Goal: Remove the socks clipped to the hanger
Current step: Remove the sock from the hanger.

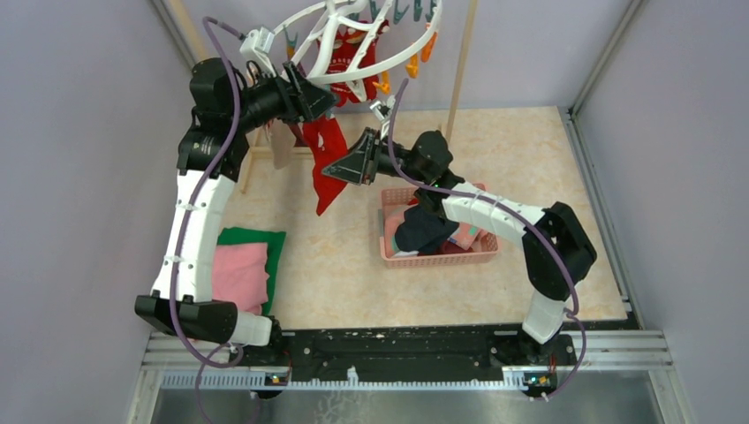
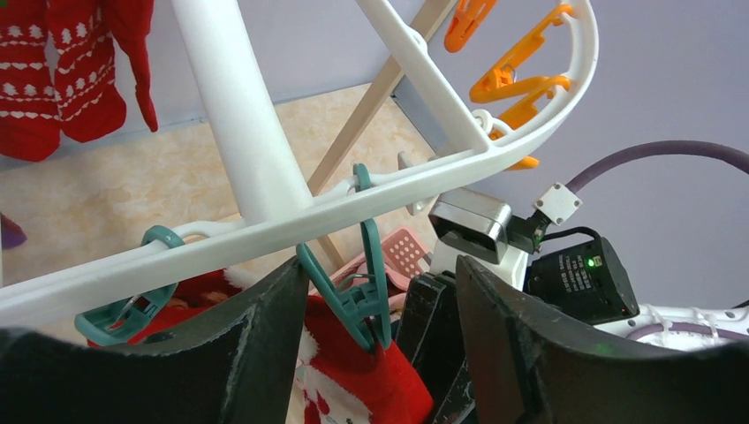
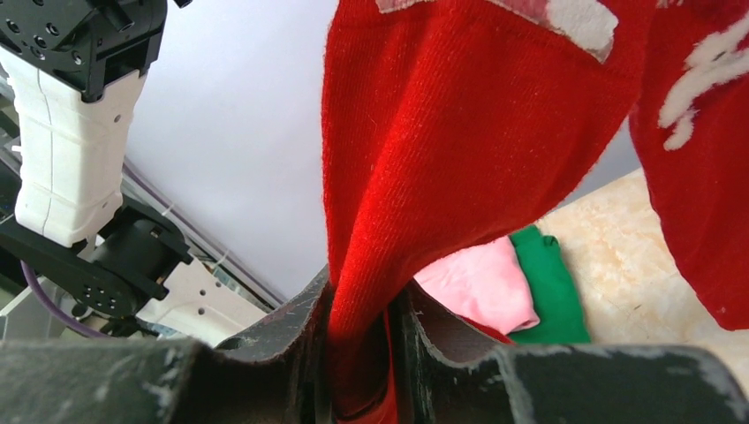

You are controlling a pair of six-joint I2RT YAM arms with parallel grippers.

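The white hanger [image 1: 353, 40] hangs at the top, with orange and teal clips. A red sock [image 1: 329, 168] hangs from a teal clip [image 2: 364, 296] on its rim [image 2: 265, 234]. My left gripper [image 1: 320, 99] is open, its jaws on either side of that clip [image 2: 380, 340] without pressing it. My right gripper [image 1: 343, 168] is shut on the lower part of the same red sock [image 3: 424, 159], pinched between the fingers [image 3: 362, 353]. More red white-patterned socks [image 2: 62, 79] hang further along the hanger; another red sock [image 3: 698, 177] hangs beside the held one.
A pink mesh basket [image 1: 439, 260] with dark, pink and red socks sits under the right arm. Folded pink cloth [image 1: 240, 274] on a green cloth [image 1: 265, 240] lies at left. Wooden frame poles [image 1: 459, 71] stand behind. Grey walls close both sides.
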